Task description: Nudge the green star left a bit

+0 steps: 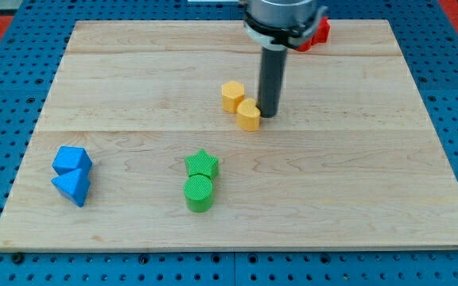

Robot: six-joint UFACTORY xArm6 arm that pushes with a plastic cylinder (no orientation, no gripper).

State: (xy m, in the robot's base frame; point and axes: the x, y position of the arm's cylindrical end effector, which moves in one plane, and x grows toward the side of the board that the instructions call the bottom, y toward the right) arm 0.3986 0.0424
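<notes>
The green star lies on the wooden board, left of centre toward the view's bottom. A green cylinder touches it just below. My tip rests on the board near the centre, up and to the right of the star, well apart from it. The tip sits right beside a yellow block, touching or nearly touching its right side. A second yellow block sits up-left of that one.
Two blue blocks, one above the other, sit at the view's left. A red block shows at the board's top edge, partly behind the arm.
</notes>
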